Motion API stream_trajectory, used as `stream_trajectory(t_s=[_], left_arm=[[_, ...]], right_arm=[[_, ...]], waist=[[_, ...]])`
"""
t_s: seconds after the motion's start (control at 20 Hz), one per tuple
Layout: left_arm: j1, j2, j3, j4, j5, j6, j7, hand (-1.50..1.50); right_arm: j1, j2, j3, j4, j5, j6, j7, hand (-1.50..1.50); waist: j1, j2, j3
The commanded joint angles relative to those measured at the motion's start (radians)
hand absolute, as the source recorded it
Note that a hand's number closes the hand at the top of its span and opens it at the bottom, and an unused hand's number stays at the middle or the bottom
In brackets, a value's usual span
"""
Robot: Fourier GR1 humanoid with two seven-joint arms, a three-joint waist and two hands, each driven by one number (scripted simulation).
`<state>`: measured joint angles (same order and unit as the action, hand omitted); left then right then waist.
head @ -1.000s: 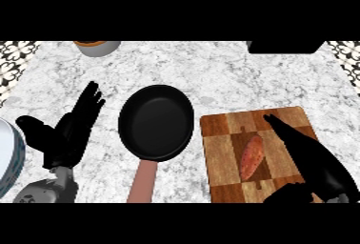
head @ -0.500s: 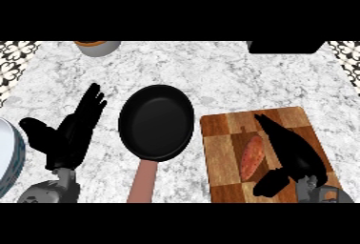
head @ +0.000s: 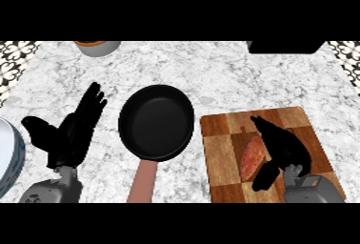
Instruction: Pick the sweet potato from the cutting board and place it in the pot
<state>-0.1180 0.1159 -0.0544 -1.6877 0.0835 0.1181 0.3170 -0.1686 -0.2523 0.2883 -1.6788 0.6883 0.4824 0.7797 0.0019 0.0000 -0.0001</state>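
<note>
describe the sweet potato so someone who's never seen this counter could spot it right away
Find the wooden cutting board at the right of the marble counter, beside the black pan. The sweet potato lies on it, just left of the right hand. It is the only thing on the board: a long, reddish-orange, tapered shape.

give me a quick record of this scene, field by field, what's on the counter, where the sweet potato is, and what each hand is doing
surface: marble counter
sweet potato: lying on the wooden cutting board, right side of view
pan: black pan at centre, brown handle toward the robot, nothing in it
right hand: over the board just right of the sweet potato, thumb curling toward it, fingers not closed round it
left hand: open, resting left of the pan
other: bowl at the far edge; a white round rim at the left edge
task state: sweet potato not yet lifted
</note>
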Motion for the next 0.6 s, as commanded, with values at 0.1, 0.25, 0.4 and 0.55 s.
stream_trajectory(t_s=[0.1, 0.25, 0.4, 0.55], left_arm=[[-0.036, -0.020, 0.009, 0.016, -0.014, 0.000, 0.010, 0.00], [-0.043, 0.018, 0.073, 0.028, 0.032, -0.053, 0.022, 0.00], [0.007, -0.035, -0.003, 0.004, -0.035, -0.025, 0.003, 0.00], [-0.043, 0.006, 0.055, 0.019, 0.014, -0.055, 0.016, 0.00]], right_arm=[[0.025, 0.083, 0.077, 0.043, 0.093, -0.017, 0.022, -1.50], [-0.038, 0.046, -0.031, 0.113, 0.061, 0.049, -0.027, -1.50], [-0.042, 0.075, -0.035, 0.175, 0.093, -0.018, -0.105, -1.50], [-0.033, 0.035, -0.044, 0.146, 0.048, -0.051, -0.247, 1.50]], waist=[[-0.002, 0.000, 0.000], [-0.001, 0.000, 0.000], [-0.001, 0.000, 0.000], [-0.002, 0.000, 0.000]])
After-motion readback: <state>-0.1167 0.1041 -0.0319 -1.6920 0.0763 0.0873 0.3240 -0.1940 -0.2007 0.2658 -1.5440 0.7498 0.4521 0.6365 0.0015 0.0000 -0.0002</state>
